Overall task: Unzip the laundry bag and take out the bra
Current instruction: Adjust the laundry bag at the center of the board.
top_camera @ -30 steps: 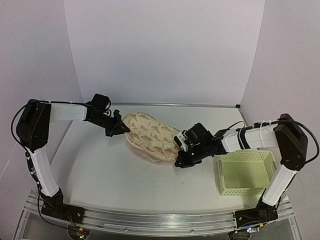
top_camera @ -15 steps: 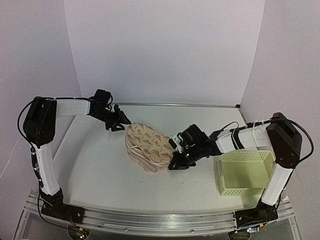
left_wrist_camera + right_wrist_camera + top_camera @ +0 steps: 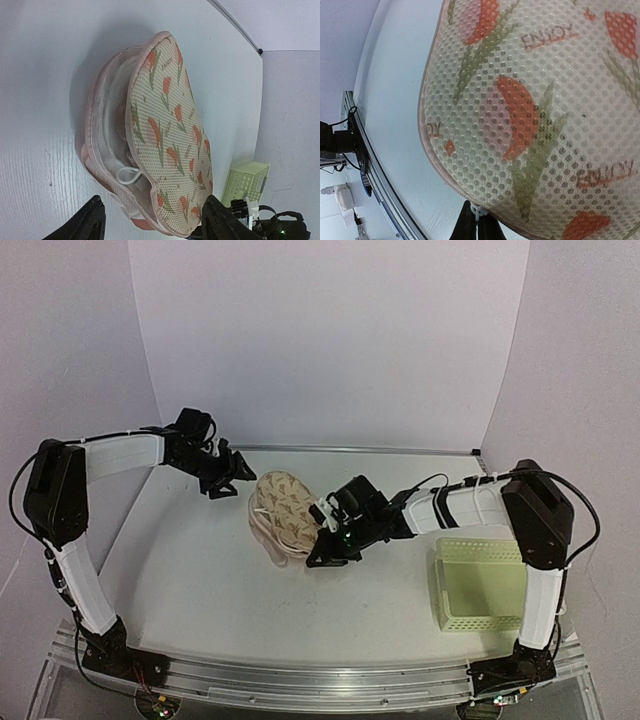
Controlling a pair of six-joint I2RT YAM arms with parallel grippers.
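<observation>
At frame centre, the laundry bag (image 3: 283,502) is gaping along its zip, the bra (image 3: 120,135) lying inside. The right gripper (image 3: 477,226) is pinching its edge; the left gripper (image 3: 228,476) is hovering released, upper left of it.

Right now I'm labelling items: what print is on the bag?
The bag: orange-red tulips, green stems, beige mesh; right wrist view.

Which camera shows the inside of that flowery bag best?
The left wrist view: the laundry bag gapes along its edge, showing pale fabric inside. The top view shows it small; the right wrist view, only printed mesh.
</observation>
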